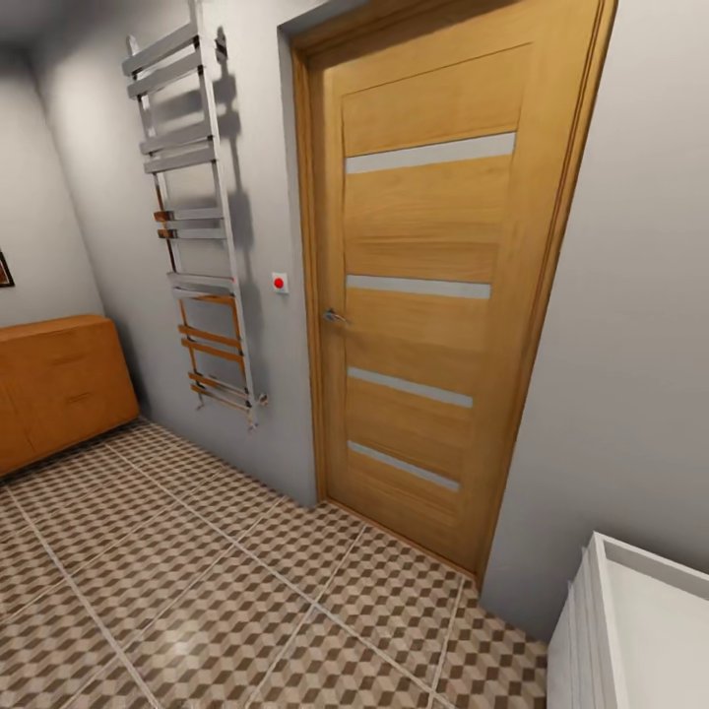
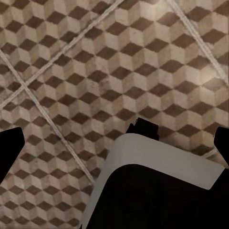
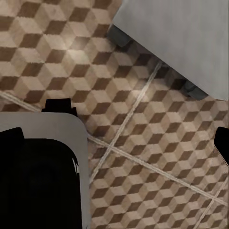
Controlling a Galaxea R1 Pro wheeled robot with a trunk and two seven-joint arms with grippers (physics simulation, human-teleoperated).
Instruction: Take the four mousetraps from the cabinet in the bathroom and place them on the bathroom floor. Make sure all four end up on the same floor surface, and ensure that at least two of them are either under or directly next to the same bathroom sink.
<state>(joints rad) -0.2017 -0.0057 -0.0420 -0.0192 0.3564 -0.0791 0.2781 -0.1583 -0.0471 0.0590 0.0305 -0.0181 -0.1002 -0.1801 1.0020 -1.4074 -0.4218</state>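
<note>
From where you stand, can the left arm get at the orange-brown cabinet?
Probably not. The cabinet sits far off against the wall at the left, with open tiled floor between; nothing blocks the way, so drive closer first.

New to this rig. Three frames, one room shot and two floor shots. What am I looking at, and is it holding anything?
It is a simulated wheeled robot with two arms, driven remotely by a person. The big picture comes from its head camera: a wooden door, a chrome towel rail on the grey wall, the orange-brown cabinet at the left edge, and a white unit's corner at lower right. The other two come from cameras near each gripper, looking down at the bathroom floor, tiled in a cube pattern. The dark and pale shapes there look like the robot's own body. Black finger edges show at the frame sides with nothing between them, so nothing seems held. No mousetraps are visible, and the cabinet appears closed.
</note>
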